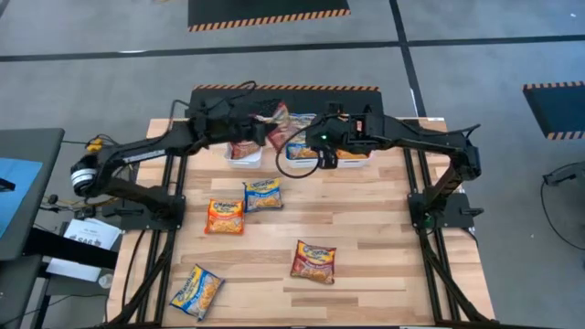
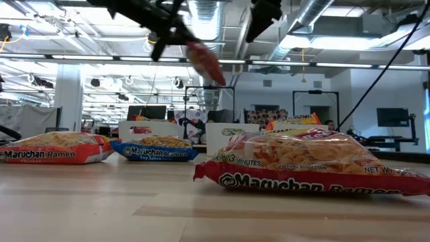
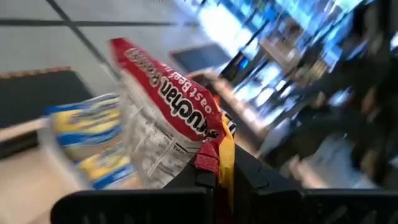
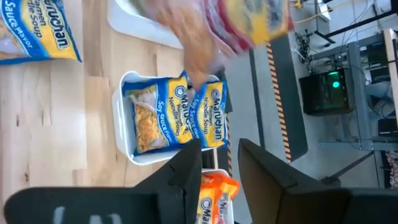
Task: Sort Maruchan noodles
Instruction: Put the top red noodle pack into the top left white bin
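My left gripper (image 1: 266,131) is shut on a dark red Maruchan packet (image 1: 280,117), held in the air over the white bins at the table's far edge. The low view shows this packet (image 2: 205,60) slanting down below the gripper (image 2: 163,33). My right gripper (image 4: 219,163) stands open above the middle bin (image 4: 126,140), with nothing between its fingers. That bin holds blue packets (image 4: 180,115). An orange packet (image 1: 225,217), a blue one (image 1: 262,195), a red one (image 1: 313,260) and another blue one (image 1: 196,291) lie flat on the table. My left gripper pinches the red packet by its crimped end seam (image 3: 212,157) between its two fingers. The fingers run nearly level, toward the table's right. The packet is lifted clear of table and bins and sticks out tilted beyond the fingertips.
Three white bins stand in a row at the far edge: the left one (image 1: 245,157) holds red packets and the right one (image 1: 355,155) holds orange ones (image 4: 214,194). The two grippers are close together above the bins. Bare wood shows at the near right of the table (image 1: 393,265).
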